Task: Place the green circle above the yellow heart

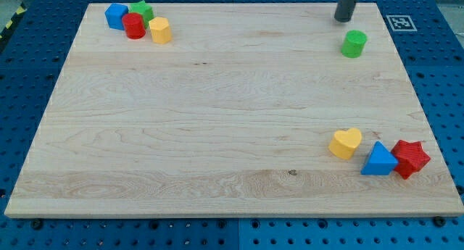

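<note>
The green circle stands near the view's top right of the wooden board. The yellow heart lies at the lower right, well below the green circle and slightly left of it. My tip is just above and a little left of the green circle, a short gap apart from it.
A blue triangle and a red star sit right of the yellow heart. At the top left a blue block, a green star, a red cylinder and a yellow block cluster together. A marker tag is just right of the board's top right corner.
</note>
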`<state>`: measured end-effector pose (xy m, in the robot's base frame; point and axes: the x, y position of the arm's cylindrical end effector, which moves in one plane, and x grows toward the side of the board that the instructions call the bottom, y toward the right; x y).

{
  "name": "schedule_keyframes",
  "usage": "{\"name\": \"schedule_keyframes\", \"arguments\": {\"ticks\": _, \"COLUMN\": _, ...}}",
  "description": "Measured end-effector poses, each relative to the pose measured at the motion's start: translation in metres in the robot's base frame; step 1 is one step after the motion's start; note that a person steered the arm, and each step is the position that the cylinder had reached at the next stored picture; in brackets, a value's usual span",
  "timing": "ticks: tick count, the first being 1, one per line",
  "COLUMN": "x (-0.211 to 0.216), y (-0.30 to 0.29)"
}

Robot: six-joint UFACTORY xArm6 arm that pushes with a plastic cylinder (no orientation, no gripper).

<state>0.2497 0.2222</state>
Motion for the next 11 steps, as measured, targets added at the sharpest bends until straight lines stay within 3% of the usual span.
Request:
{"name": "schedule_keyframes", "arguments": {"ticks": 6, "x": 0.157, "y": 0.0}}
{"name": "schedule_keyframes", "arguments": {"ticks": 11, "x": 0.175, "y": -0.034}}
